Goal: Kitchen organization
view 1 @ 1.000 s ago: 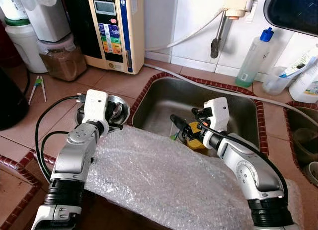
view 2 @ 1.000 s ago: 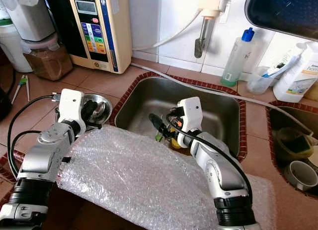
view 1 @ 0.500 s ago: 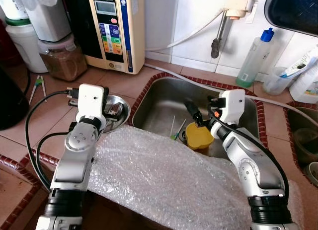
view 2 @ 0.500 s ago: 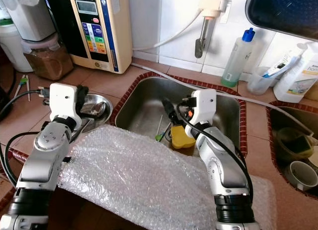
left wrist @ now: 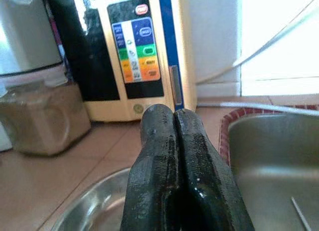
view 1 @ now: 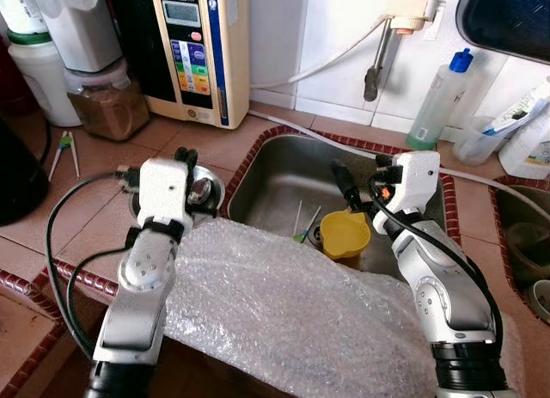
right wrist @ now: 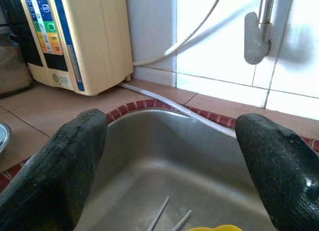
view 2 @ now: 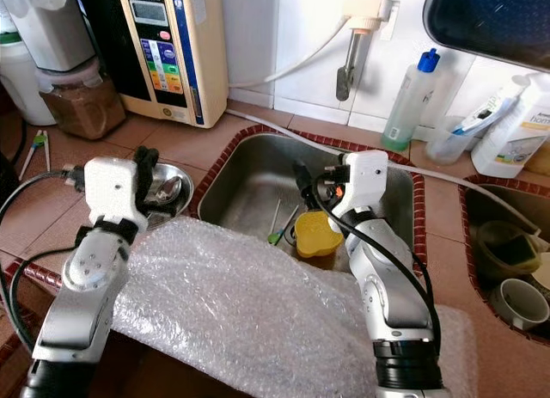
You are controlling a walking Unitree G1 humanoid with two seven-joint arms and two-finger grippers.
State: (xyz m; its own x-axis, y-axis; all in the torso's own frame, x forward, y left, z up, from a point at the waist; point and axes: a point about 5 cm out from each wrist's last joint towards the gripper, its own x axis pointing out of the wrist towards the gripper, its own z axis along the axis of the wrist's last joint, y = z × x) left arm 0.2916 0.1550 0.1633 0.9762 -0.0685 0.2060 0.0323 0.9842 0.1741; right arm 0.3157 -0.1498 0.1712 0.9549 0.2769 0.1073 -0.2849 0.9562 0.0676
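Over the stainless sink, the right gripper hangs with its fingers spread wide and nothing between them. The yellow cup sits on the sink floor just below and in front of that gripper, closed side upward, apart from the fingers. Two thin sticks, possibly chopsticks with a green end, lie on the sink floor beside the cup.

Beside the sink's left rim, the left gripper hovers above a small steel bowl on the tiled counter, its fingers pressed together and empty. A water ionizer stands against the wall behind the sink's left corner. A sheet of bubble wrap covers the counter edge in front of the sink.

Judgement: the step in hand concerns the items in the sink, with the cup not gripped. The next move likely calls for keeping the right gripper open and moving it away from the cup.
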